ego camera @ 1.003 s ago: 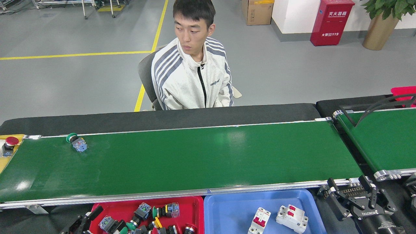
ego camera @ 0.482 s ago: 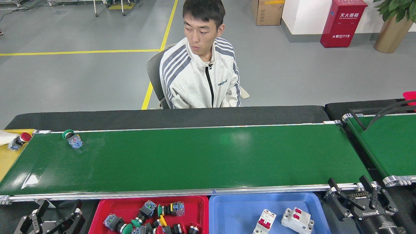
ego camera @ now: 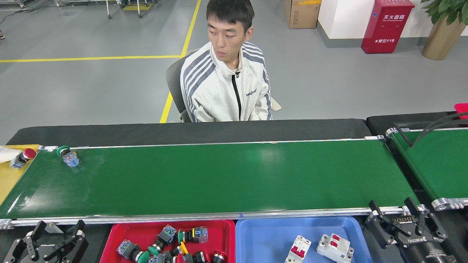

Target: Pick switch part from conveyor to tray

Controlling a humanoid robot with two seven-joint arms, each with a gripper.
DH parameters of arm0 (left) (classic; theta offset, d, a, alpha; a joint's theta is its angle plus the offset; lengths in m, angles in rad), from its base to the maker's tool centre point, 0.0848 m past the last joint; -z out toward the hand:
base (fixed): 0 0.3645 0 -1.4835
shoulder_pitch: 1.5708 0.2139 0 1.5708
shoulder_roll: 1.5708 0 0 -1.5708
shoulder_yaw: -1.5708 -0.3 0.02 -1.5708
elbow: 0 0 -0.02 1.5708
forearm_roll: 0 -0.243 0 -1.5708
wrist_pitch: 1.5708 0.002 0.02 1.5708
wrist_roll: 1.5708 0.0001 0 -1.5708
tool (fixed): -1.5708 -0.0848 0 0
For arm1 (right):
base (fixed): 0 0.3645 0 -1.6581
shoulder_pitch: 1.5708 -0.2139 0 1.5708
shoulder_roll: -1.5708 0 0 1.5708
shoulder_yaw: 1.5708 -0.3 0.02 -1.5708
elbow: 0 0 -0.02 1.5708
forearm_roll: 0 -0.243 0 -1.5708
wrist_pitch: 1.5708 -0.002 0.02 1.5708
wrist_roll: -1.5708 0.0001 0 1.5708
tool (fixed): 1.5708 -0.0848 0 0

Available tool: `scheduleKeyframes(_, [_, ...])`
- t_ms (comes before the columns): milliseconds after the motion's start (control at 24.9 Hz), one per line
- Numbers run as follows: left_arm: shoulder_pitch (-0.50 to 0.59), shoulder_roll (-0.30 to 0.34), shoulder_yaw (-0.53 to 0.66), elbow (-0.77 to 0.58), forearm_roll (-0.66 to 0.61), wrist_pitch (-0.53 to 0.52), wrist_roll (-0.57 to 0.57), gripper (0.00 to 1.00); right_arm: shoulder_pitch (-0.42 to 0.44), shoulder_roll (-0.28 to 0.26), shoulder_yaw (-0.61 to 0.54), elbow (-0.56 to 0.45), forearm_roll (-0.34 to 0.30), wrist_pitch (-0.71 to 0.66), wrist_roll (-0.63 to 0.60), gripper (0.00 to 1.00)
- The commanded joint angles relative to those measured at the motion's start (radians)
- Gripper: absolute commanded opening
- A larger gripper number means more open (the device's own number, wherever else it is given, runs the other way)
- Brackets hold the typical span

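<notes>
Moved: switch part (ego camera: pixel 68 157) has ridden further toward the conveyor's left end since the earlier frames; left gripper (ego camera: pixel 55 235) has come further up into view below the conveyor's near-left corner.
Conveyor (ego camera: pixel 219 179): long green belt with silver rails, running across the view; bare apart from the one part.
Switch part: green-capped button with blue-grey body, lying on its side on the conveyor, at its far-left corner, close to the far rail.
Left gripper: just off the conveyor's near rail, left of the red tray (ego camera: pixel 113 237); jaws apart, holding nothing.
Right gripper (ego camera: pixel 398 219): off the conveyor's near-right corner, beside the blue tray (ego camera: pixel 263 237); jaws apart, holding nothing.
Red tray: directly below the conveyor's near rail, left of centre; holds a jumble of push-button parts with green, yellow and red caps.
Blue tray: touching the red tray's right side, also against the near rail; two white breakers (ego camera: pixel 321 248) with red levers in it.
Yellow surface (ego camera: pixel 7 182): off the conveyor's left end; a red-capped button (ego camera: pixel 22 157) sits on it.
Second belt (ego camera: pixel 438 164): shorter green belt off the conveyor's right end, black cables over it.
Person (ego camera: pixel 226 87): seated behind the conveyor's far side, in a white striped jacket.
</notes>
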Motion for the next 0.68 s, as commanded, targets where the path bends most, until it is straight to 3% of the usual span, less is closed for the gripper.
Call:
scheduleKeyframes(0, [-0.015,0.012,0.013,-0.015,0.004,0.000,-0.019,1.00,0.025,0.012,-0.022,-0.029,0.008,0.003,-0.004,0.99])
scheduleKeyframes(201, [-0.027,0.004,0.023,-0.014,0.005,-0.001,-0.024,1.00,0.071,0.020,-0.039,-0.035,0.084,0.114,-0.013,0.98])
scheduleKeyframes(642, [-0.069,0.001,0.030,-0.001,0.002,0.009,-0.030,1.00,0.073,0.020,-0.039,-0.035,0.084,0.111,-0.050,0.99])
